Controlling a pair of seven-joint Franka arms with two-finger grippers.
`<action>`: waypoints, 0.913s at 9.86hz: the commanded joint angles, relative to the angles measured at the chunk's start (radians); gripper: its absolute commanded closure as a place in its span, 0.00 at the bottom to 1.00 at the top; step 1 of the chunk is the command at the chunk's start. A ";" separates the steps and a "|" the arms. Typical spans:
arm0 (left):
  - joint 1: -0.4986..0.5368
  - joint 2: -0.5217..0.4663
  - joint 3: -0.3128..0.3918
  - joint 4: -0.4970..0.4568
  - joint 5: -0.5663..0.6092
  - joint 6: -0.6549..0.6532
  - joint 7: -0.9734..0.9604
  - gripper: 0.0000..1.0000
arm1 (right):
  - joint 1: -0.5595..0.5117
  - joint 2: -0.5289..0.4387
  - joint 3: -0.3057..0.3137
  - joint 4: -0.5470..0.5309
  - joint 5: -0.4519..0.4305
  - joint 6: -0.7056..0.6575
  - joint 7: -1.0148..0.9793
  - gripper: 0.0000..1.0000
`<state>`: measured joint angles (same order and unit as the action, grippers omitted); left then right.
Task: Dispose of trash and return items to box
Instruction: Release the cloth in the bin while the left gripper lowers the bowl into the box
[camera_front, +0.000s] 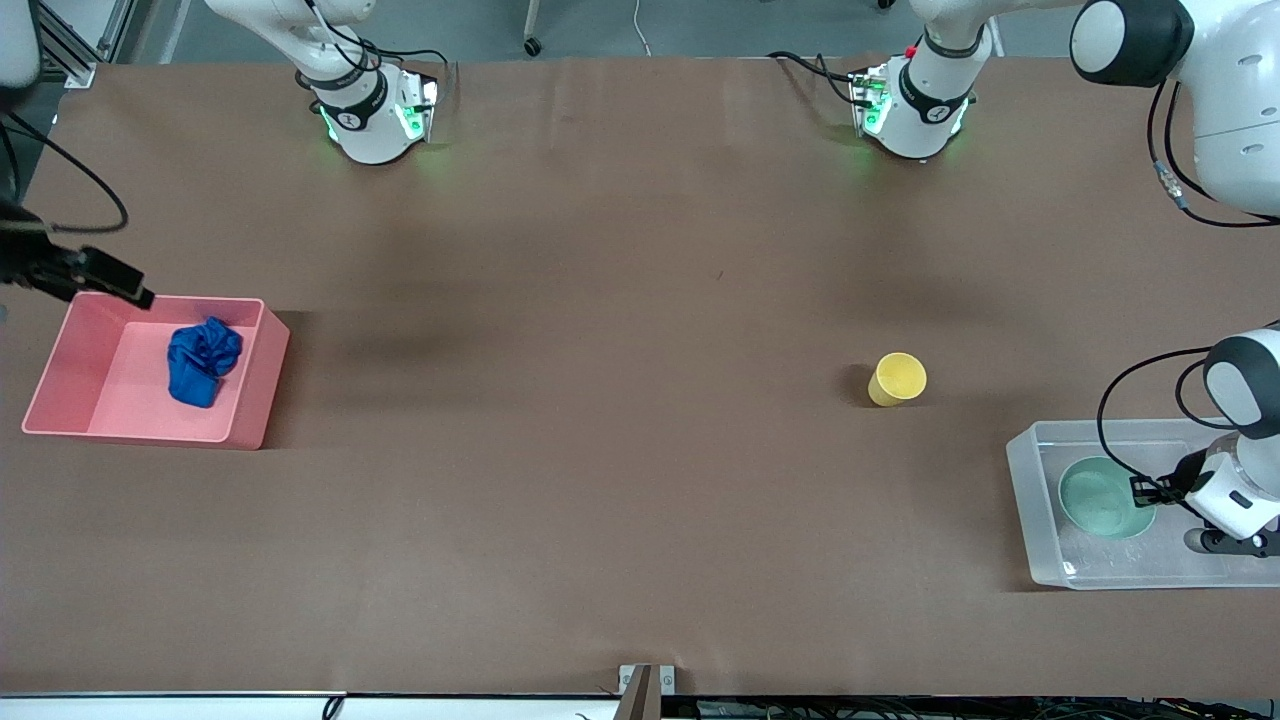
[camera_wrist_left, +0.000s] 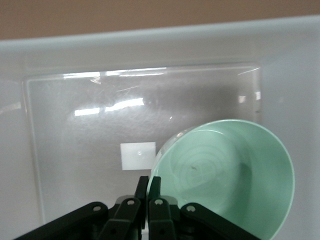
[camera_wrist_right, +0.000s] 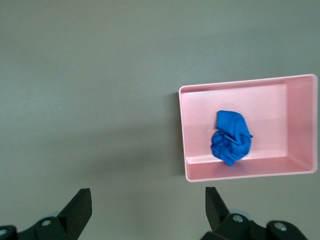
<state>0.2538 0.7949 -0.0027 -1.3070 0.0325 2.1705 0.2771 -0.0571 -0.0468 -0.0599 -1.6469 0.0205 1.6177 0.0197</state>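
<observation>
From my station, the brown table (camera_front: 620, 300) lies wide and bare between the opaque pink rectangular bin (camera_front: 258, 395) at the right arm's end and the clear plastic box (camera_front: 1030, 510) at the left arm's end. The small yellow plastic cup (camera_front: 897, 379) stands alone, approachable from all sides. The pale mint-green bowl (camera_wrist_left: 230, 175) and left gripper (camera_wrist_left: 148, 185) crowd the box.

The clear box (camera_front: 1040, 500) runs off the right edge of the front view, its end there unseen. The left gripper (camera_front: 1150, 491) covers part of the green bowl's (camera_front: 1100, 497) rim. Both wrist views crop the fingers at the bottom edge.
</observation>
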 joint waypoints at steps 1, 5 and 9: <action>0.016 0.038 -0.002 0.008 -0.002 0.008 0.020 0.99 | -0.021 0.002 0.002 0.148 -0.040 -0.093 0.019 0.00; 0.002 0.041 -0.005 -0.044 -0.028 0.075 -0.001 0.89 | -0.021 0.002 -0.026 0.153 -0.043 -0.125 0.014 0.00; 0.001 -0.006 -0.013 -0.052 -0.019 0.068 -0.015 0.03 | -0.009 -0.001 -0.015 0.153 -0.068 -0.150 0.013 0.00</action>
<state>0.2536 0.8138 -0.0117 -1.3354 0.0172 2.2365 0.2658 -0.0664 -0.0338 -0.0822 -1.4879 -0.0295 1.4775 0.0244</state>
